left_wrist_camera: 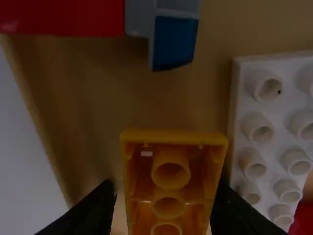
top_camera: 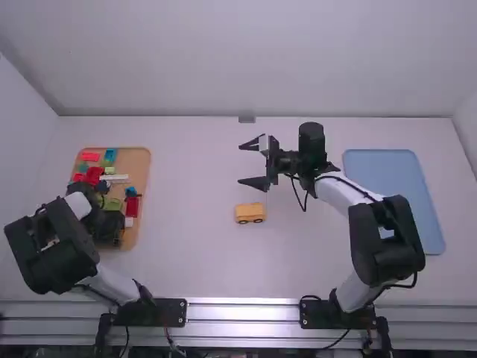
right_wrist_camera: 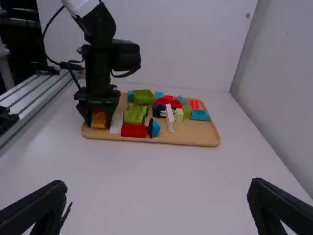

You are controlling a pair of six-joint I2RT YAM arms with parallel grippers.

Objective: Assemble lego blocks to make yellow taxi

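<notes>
At near left, left claw (left_wrist_camera: 166, 193) sits unclenched around orange plastic block (left_wrist_camera: 171, 137); off-centre squeeze could jam it against white plastic brick (left_wrist_camera: 279, 117).

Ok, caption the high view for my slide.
Open right tool near a yellow wheeled block, between a tan tray of bricks and a blue tray.

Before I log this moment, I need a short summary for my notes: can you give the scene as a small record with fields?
left gripper: at a yellow-orange block over the wooden tray; hold unclear
block's pose: hollow side toward the wrist camera, beside a white block
right gripper: open, above the table
wheeled piece: yellow-orange, on the table, nearer the arm bases than the right gripper
blue tray: right side of table
taxi: probably unfinished
</notes>
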